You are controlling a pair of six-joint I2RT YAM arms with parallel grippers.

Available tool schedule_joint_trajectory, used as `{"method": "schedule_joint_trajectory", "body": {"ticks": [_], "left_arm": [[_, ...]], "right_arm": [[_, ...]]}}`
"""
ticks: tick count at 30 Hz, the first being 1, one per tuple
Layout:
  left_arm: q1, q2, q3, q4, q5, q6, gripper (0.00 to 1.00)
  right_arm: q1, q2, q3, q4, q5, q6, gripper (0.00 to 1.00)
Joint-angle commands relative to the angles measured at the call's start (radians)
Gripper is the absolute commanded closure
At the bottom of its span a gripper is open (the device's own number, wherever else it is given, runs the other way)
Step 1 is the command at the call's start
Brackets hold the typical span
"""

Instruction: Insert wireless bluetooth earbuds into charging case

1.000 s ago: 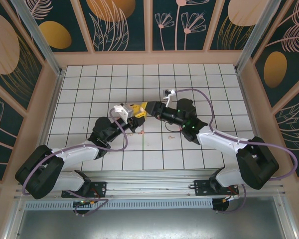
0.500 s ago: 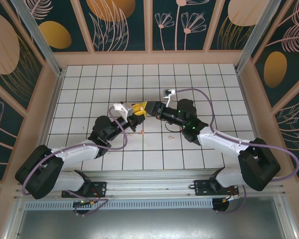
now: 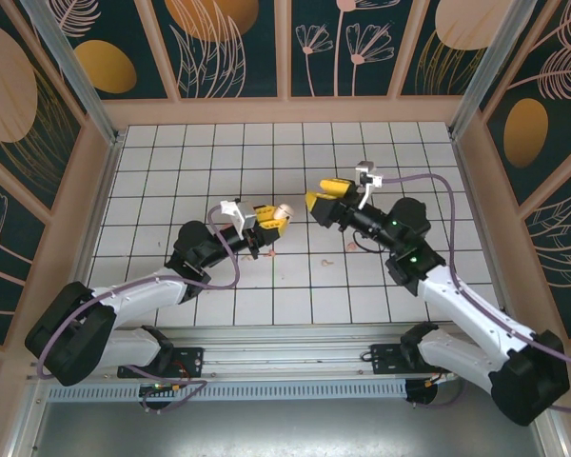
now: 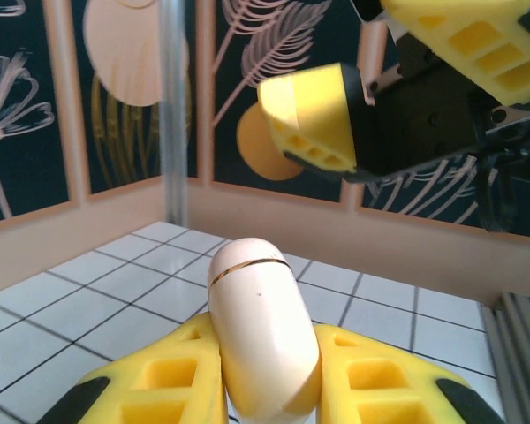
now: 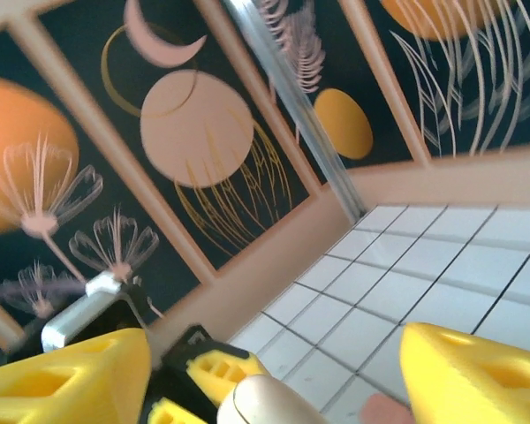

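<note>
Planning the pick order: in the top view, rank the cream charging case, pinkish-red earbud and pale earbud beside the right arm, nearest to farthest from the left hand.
1. Cream oval charging case: clamped in the left hand.
2. Pinkish-red earbud: on the tiled table, just nearside of it.
3. Pale beige earbud: off right, by the right arm.

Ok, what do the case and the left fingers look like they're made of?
Case: probably hard plastic, cream, smooth and semi-gloss, going by the soft highlights and the thin seam ring near its top. Left fingers: likely matte yellow plastic, maybe printed, going by the dull surface with rectangular pockets.
</note>
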Motion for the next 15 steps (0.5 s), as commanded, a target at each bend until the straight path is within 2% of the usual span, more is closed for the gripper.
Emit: {"method": "schedule_joint_trajectory", "body": {"ticks": [1,6,15], "left_arm": [[-0.003,-0.003,0.053,0.026,0.143,-0.024,0.86],[-0.002,0.014,0.087,0.026,0.261,-0.013,0.85],[-0.003,0.006,0.112,-0.012,0.358,0.045,0.83]], "right_arm": [[-0.011,-0.046,0.000,-0.108,-0.184,-0.356,0.32],[-0.059,-0.052,0.076,-0.362,-0.394,-0.689,0.38],[-0.098,0.021,0.177,-0.593,-0.581,-0.939,0.39]]}}
